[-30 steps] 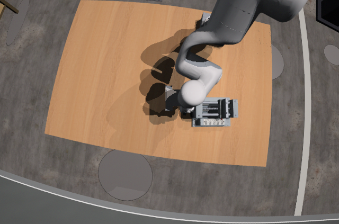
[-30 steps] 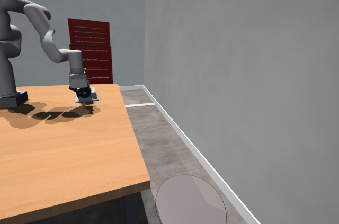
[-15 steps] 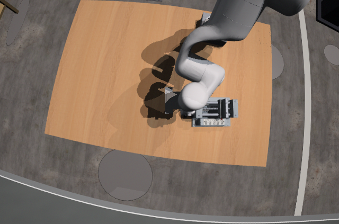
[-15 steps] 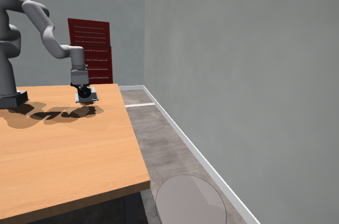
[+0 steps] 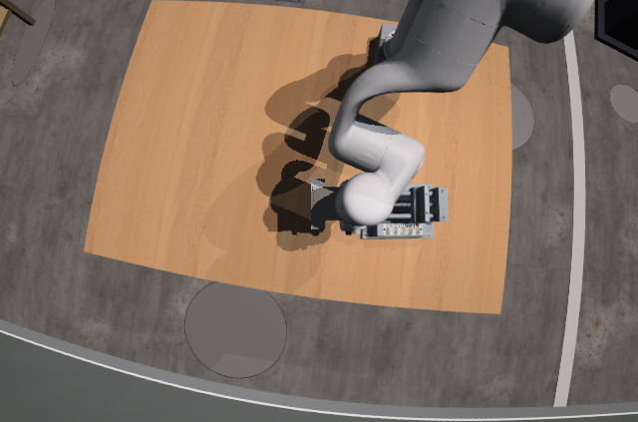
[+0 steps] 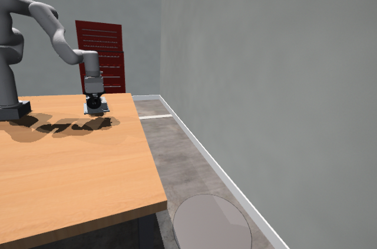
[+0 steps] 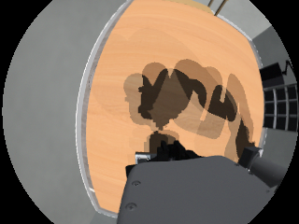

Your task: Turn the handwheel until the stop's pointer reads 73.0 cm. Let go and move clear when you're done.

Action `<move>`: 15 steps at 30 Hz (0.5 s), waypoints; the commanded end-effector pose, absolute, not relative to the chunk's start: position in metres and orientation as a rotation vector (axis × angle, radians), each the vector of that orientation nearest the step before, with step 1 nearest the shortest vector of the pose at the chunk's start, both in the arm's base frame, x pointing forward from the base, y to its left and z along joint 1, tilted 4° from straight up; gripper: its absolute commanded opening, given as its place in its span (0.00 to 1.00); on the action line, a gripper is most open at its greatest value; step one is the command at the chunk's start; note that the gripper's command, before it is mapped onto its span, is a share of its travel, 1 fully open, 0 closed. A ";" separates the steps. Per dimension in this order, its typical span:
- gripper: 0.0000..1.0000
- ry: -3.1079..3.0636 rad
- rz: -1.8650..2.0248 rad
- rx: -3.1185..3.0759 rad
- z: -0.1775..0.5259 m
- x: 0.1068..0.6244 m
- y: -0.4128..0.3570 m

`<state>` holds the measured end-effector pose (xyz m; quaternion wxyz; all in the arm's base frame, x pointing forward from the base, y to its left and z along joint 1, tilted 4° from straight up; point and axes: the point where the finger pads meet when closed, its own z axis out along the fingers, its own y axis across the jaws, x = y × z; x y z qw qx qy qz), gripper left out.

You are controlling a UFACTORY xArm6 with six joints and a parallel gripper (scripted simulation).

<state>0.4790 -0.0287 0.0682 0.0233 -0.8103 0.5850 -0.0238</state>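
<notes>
Nearest in the exterior view is the bare front of the wooden table (image 6: 76,173), w/ arm shadows further back. Beyond those sits the small grey fixture (image 6: 103,108), near the table's far right edge, its black handwheel (image 6: 93,103) facing the camera. The gripper (image 6: 93,97) comes straight down on the wheel's top and is clamped on the handwheel, fingers pinching at the rim or its knob; too small to tell which. From the top view the fixture's rails and scale strip (image 5: 397,230) run off to the right of the wrist; pointer and numbers are unreadable. Judged: the wheel is rigid, light, likely smooth, so a firm pinch at the rim, away from the hub, gives best leverage; slip is the main risk. Behind stands a red cabinet (image 6: 100,39) vs the grey wall
</notes>
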 end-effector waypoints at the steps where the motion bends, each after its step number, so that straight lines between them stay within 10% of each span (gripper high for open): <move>1: 0.06 1.812 -0.075 -2.508 0.067 0.484 -0.028; 15: 0.06 1.812 -0.075 -2.508 0.045 0.497 -0.024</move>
